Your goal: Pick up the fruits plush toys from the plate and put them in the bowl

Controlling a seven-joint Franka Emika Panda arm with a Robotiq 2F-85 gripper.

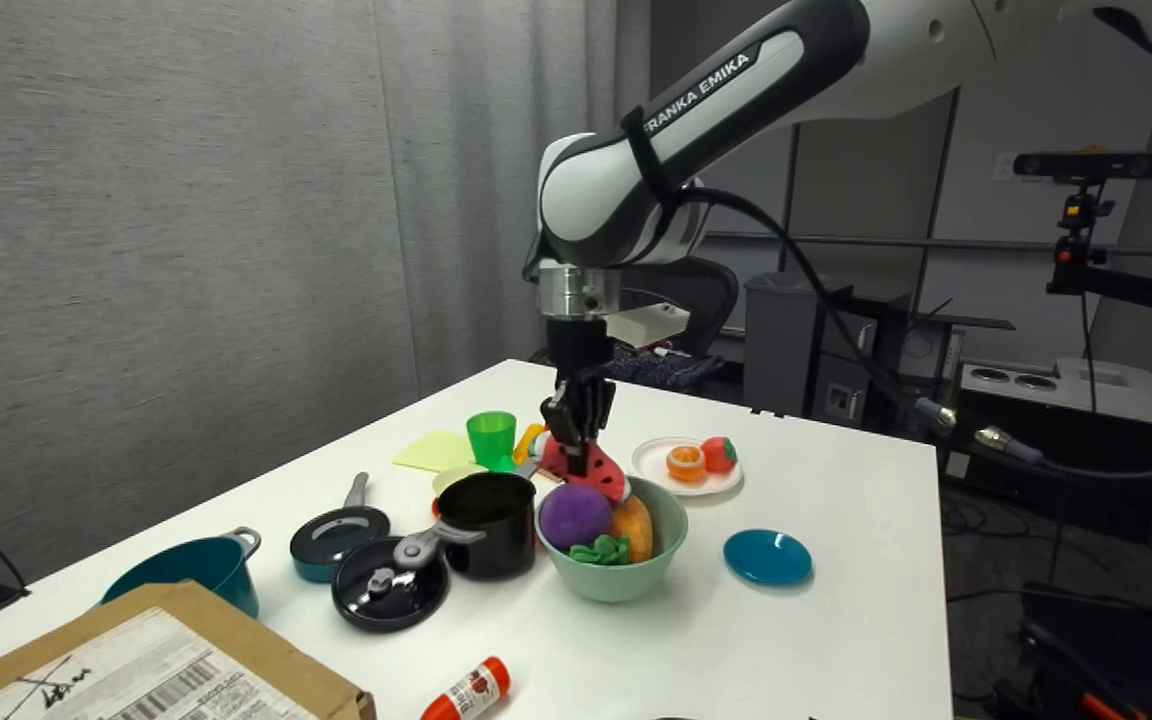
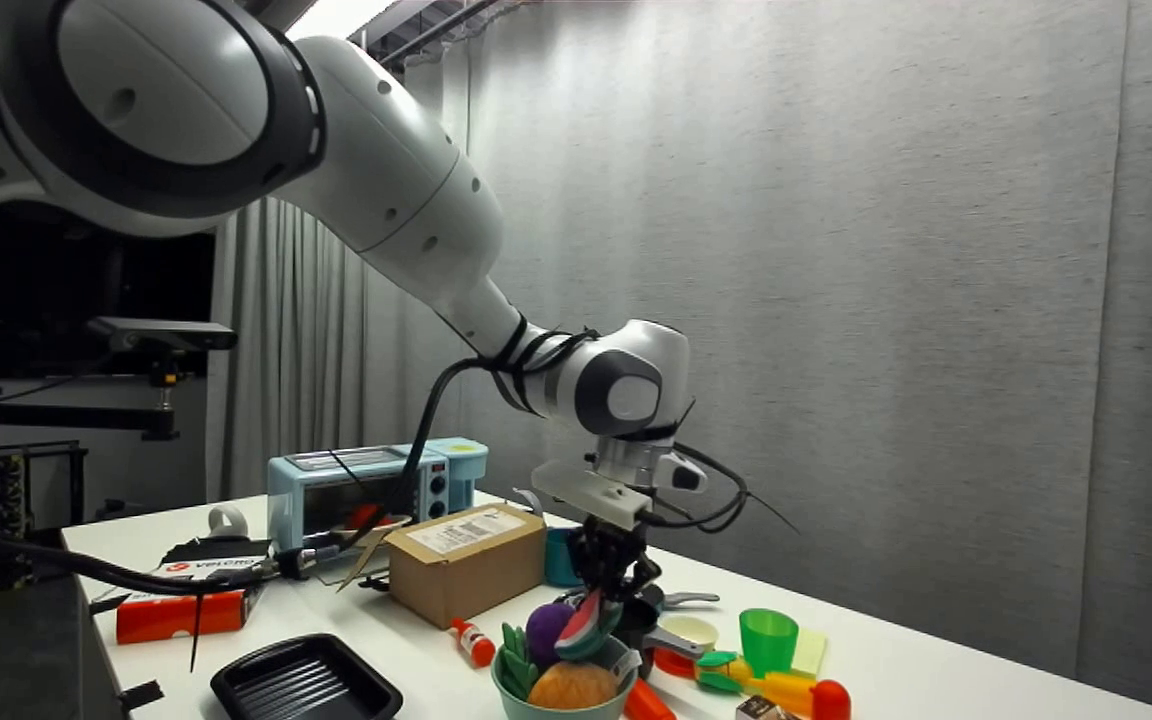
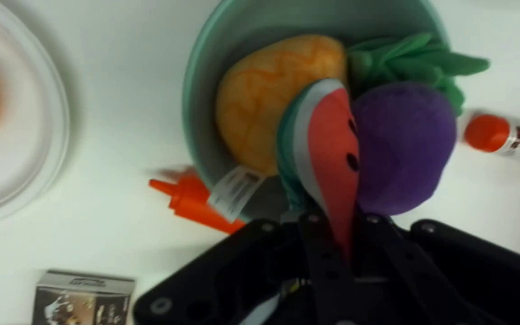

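My gripper (image 1: 577, 450) is shut on a red watermelon-slice plush (image 1: 606, 478), also seen in the wrist view (image 3: 332, 140). It holds the slice at the mint-green bowl (image 1: 608, 584), partly over it. In the wrist view the slice lies over an orange pineapple plush (image 3: 260, 99) and against a purple plush (image 3: 404, 149). Both are in the bowl (image 3: 189, 104). Whether the slice rests on them I cannot tell. The white plate (image 1: 652, 462) holds an orange plush (image 1: 686, 463) and a red strawberry plush (image 1: 719, 455). The plate is partly in the wrist view (image 3: 16, 149).
A black pot (image 1: 494, 545) stands close beside the bowl, with a black lid (image 1: 376, 600) and pan (image 1: 326, 540) nearby. A blue disc (image 1: 768, 557), a green cup (image 1: 491, 438), a red-capped bottle (image 1: 471, 692) and a cardboard box (image 2: 466, 570) are also on the table.
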